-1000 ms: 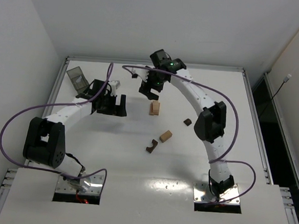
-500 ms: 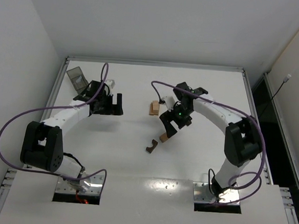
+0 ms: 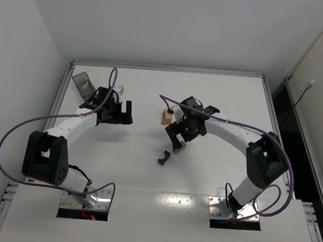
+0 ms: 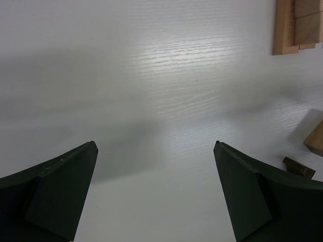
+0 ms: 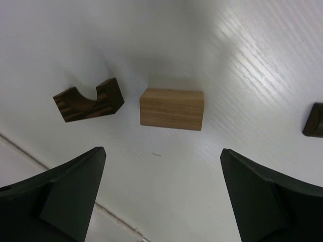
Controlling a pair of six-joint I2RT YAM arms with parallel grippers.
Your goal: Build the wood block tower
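Right gripper (image 5: 161,151) wide open over tan brick (image 5: 172,108), seemingly untouched.

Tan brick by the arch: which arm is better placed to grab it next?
Right. The right gripper, open, hangs over the brick, which lies just ahead between its fingers, with the arch beside it. The left gripper, also open, faces mostly bare table farther away.

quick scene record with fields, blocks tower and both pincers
tower: short stack, only light tan pieces showing
tan brick: lying loose, not on the tower
dark arch: beside the tan brick, not touching
left pincer: open, empty
right pincer: open, empty, above the tan brick
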